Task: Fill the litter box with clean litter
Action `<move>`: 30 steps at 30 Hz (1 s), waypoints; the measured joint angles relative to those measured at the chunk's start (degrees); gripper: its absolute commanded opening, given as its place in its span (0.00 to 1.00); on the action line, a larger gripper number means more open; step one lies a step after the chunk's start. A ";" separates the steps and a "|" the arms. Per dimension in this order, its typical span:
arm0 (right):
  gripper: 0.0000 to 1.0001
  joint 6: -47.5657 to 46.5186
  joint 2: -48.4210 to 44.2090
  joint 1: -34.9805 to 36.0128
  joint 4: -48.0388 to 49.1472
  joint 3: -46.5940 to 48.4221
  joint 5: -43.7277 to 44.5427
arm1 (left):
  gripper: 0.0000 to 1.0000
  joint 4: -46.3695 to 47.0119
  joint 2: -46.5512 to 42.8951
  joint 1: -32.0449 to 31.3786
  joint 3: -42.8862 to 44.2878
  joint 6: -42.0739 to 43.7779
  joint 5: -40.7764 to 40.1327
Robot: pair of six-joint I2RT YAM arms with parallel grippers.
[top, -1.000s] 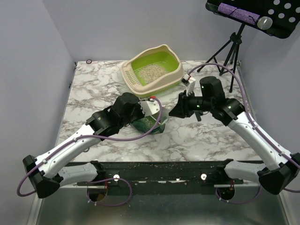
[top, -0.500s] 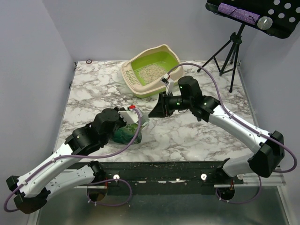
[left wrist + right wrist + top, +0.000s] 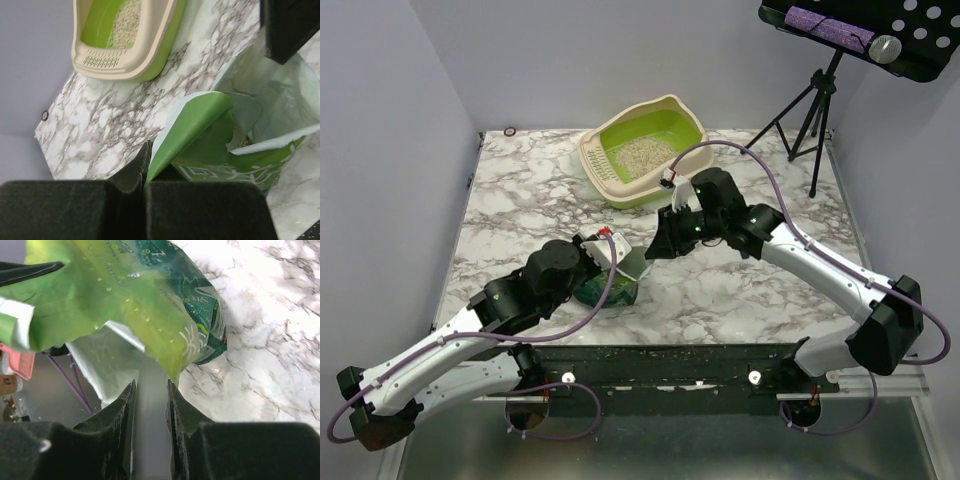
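Marble table (image 3: pixel 520 200), litter box (image 3: pixel 600 165) at far middle, green bag (image 3: pixel 610 290) near front edge

Litter box (image 3: pixel 601 168) far centre on table (image 3: pixel 520 210), litter (image 3: pixel 640 153) inside it, bag (image 3: pixel 610 290) in front.

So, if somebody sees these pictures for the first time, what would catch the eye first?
First the lime-green litter box at the far middle of the marble table, with a patch of pale litter inside. Then the green printed bag toward the front of the table: the left tool is shut on its folded edge, and the right tool is close beside it.
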 measured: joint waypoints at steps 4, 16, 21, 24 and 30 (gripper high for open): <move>0.00 -1.22 -1.31 -0.02 -2.60 -0.07 2.93 | 0.00 0.76 -0.57 -2.49 0.09 -2.10 2.19; 0.00 1.16 -0.61 -0.02 1.86 -6.51 5.77 | 0.00 11.39 -0.90 -4.66 -7.52 -3.39 4.31; 0.00 4.72 -0.20 -0.02 8.74 -10.95 3.48 | 0.00 13.44 -1.73 -4.72 -9.38 -2.84 5.11; 0.00 7.50 0.94 -0.11 13.64 -13.46 1.20 | 0.00 14.27 -1.86 -4.72 -10.16 -2.43 5.77; 0.00 13.35 3.21 -0.50 26.93 -19.74 -3.87 | 0.00 14.23 -1.62 -4.72 -10.88 -1.97 6.62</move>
